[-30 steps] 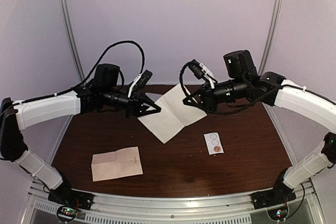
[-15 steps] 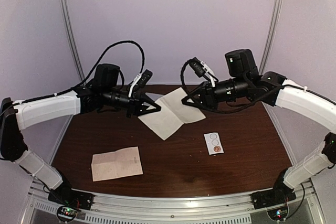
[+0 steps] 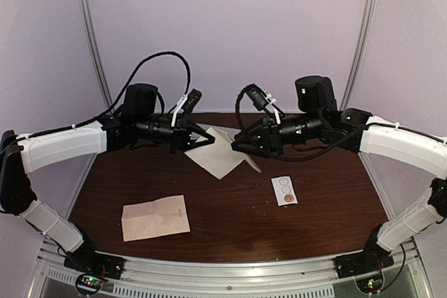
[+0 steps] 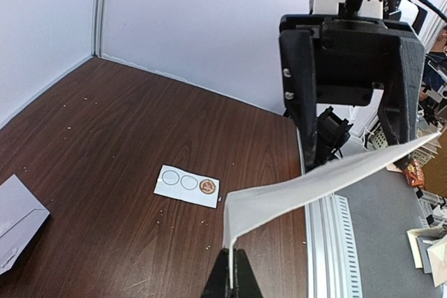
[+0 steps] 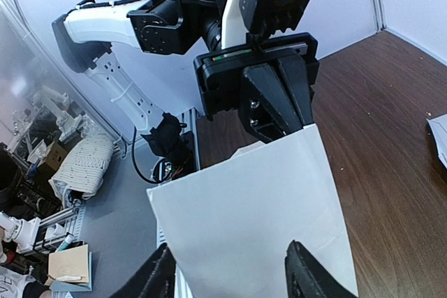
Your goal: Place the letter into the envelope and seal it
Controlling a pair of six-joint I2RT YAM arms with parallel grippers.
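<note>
Now your left gripper (image 3: 209, 143) has its jaws pinched tight on one edge of the letter (image 5: 251, 207), holding it in the air above the counter (image 3: 230, 225). Your right gripper (image 5: 229, 267) faces it, jaws parted, the letter's other end between them. A folded tan paper (image 3: 155, 218) lies well below the left jaws, toward the arm bases; the sticker strip (image 3: 284, 190) lies below the right jaws.

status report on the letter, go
left gripper shut on the letter, held off the table. right gripper open, jaws astride its edge. tan paper flat on the table, nothing in the way.
</note>
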